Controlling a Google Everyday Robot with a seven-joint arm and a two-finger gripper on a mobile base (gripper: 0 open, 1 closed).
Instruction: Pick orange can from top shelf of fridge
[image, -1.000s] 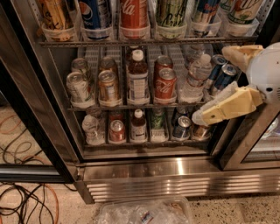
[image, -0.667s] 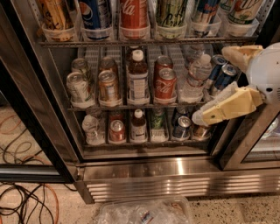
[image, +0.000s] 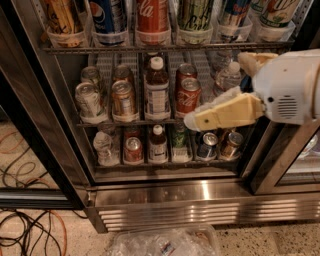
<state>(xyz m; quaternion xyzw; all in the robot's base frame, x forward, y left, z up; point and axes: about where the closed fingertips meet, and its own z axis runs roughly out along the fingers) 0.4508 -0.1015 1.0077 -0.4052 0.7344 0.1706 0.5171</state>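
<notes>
The orange can is found at the far left of the top shelf of the fridge, standing behind the front rail with its base in a clear holder. Just beside it on the right is a blue Pepsi can, and a red Coca-Cola can follows in the next lane. The gripper is held well apart from the target, lower and to the right, in front of the middle rack and close to a red can there. Nothing is seen to be held by it, and it is set wide. The reach is judged to have begun. From this position, a rise and a long sweep to the left would be needed, and the red can or the front rail could be struck if the path is cut too close. The Pepsi can could be nudged or taken by mistake, since the two stand so near each other. The dark door frame at the left leaves little room on that side. The upper part of the orange can is cut off by the picture's edge, so its lid is not shown, and the depth of its lane behind it is hidden.
</notes>
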